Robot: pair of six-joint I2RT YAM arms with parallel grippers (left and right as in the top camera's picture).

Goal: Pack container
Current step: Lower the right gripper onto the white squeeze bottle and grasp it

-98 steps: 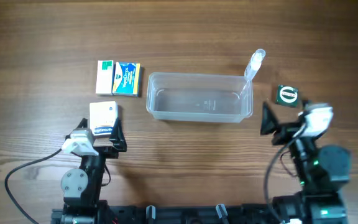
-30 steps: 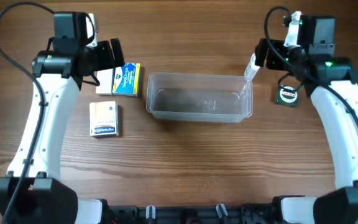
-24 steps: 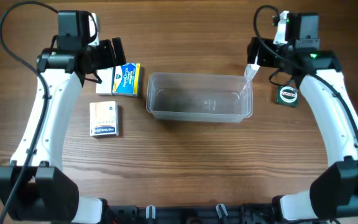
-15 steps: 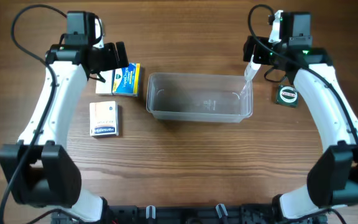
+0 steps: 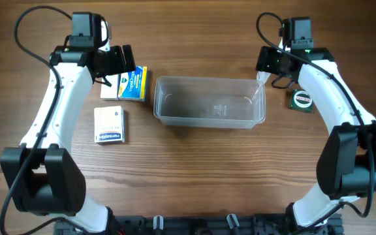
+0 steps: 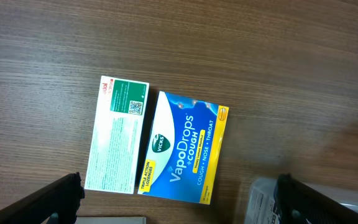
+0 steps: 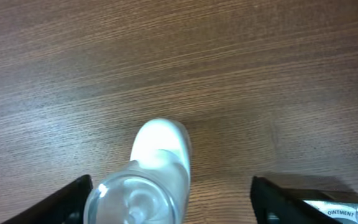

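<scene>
The container, a clear rectangular tub, stands empty mid-table; its corner shows in the left wrist view. My left gripper is open above a white-and-green box and a blue Vicks VapoDrops box. Both boxes lie flat between its fingers in the left wrist view: the white-and-green box and the Vicks box. My right gripper is open over a small clear bottle that leans on the tub's right corner. The bottle sits between its fingers.
A white box lies flat in front of the two boxes, left of the tub. A dark ointment box lies right of the tub, and its edge shows in the right wrist view. The table is brown wood.
Both arms rose from the table's front and reached to the back. Over the last second the left gripper crept right over the boxes and the right gripper moved left over the bottle.
</scene>
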